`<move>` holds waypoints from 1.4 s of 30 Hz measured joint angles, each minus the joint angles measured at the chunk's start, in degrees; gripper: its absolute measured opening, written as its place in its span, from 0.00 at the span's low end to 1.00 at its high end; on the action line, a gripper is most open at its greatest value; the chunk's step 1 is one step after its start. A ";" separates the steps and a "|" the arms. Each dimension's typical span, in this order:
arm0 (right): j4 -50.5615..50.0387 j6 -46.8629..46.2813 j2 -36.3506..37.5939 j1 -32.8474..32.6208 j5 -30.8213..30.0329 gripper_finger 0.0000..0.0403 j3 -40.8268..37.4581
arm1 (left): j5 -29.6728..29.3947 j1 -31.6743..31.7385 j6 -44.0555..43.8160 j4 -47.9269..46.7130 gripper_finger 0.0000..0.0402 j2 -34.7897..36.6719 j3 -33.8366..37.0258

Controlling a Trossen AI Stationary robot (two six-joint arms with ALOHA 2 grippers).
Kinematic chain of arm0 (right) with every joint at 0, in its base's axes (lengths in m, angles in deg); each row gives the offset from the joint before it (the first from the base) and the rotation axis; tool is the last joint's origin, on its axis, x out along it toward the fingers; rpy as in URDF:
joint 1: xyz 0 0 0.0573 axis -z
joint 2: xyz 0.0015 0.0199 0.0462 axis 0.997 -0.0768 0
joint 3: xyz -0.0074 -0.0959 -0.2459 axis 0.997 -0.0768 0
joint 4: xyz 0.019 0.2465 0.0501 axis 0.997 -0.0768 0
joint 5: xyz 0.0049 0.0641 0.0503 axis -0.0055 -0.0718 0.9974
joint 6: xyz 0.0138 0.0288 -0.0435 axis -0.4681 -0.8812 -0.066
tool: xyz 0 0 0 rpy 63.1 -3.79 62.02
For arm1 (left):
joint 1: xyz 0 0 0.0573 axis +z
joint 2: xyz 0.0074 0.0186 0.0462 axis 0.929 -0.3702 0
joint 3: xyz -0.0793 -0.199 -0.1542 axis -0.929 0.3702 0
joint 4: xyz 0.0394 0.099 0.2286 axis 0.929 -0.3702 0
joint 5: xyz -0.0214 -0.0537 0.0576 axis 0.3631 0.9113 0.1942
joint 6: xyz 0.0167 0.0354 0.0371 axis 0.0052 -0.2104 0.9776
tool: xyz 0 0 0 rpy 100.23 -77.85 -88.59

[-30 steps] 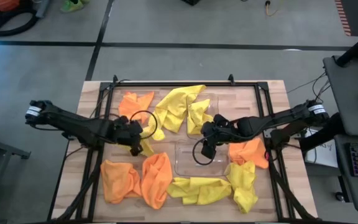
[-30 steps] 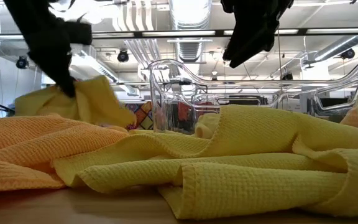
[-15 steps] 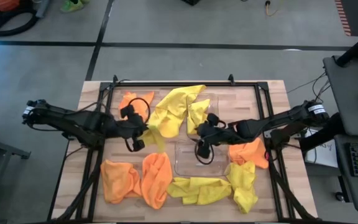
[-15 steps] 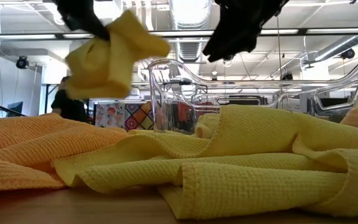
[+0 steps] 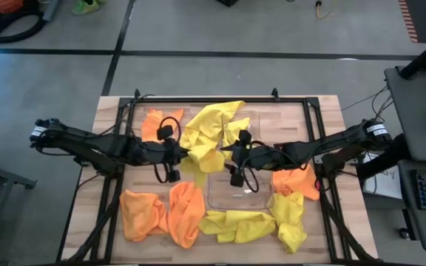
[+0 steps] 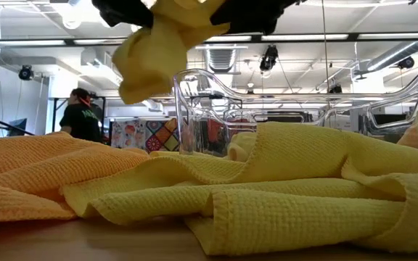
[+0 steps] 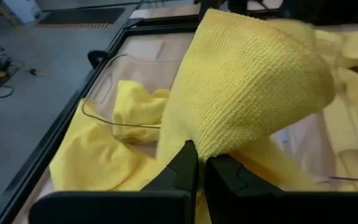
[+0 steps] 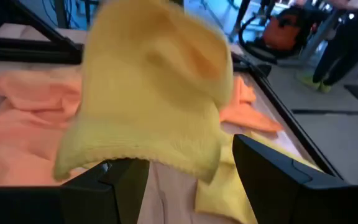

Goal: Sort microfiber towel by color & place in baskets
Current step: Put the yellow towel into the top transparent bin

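Left gripper, out near the table's middle, has its fingers pressed together on a fold of a yellow towel; the left wrist view shows the two dark tips meeting on the cloth's lower edge so that the rest hangs free as a loose hood. Holding it by one pinch, lifted off the wood, looks meant to keep it clear of the other cloths while it is carried toward a bin. In the low view the same towel dangles above the heap.

At about three o'clock from that pinch, the right gripper sits just beside the hanging cloth, its fingers partly open; the right wrist view shows the towel filling the gap in front of them, which suggests a hand-over or a second grasp is being set up, though no contact is visible.

Below it lies a clear basket, seemingly with nothing inside. A second basket sits at twelve o'clock, partly under yellow towels. Orange towels lie at seven o'clock; another orange towel lies at three.
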 joint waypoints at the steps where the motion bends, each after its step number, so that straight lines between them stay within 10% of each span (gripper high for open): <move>1: 0.64 0.35 0.00 0.00 0.08 0.56 0.00 | -0.36 0.06 0.00 0.48 0.00 -0.65 0.00; 21: 6.64 2.05 -4.52 0.14 1.66 0.78 0.11 | -0.96 0.53 2.14 17.79 0.00 -9.51 0.09; 27: 7.88 2.61 -5.35 0.15 1.68 0.61 0.09 | -0.95 0.53 2.09 19.16 0.00 -10.16 0.09; 36: 8.38 5.64 -5.29 0.15 1.74 0.07 0.09 | -0.81 0.53 1.65 20.79 0.00 -10.14 0.09; 42: 7.88 5.52 -5.22 0.15 1.76 0.04 0.09 | -0.79 0.53 2.05 19.49 0.07 -9.54 0.09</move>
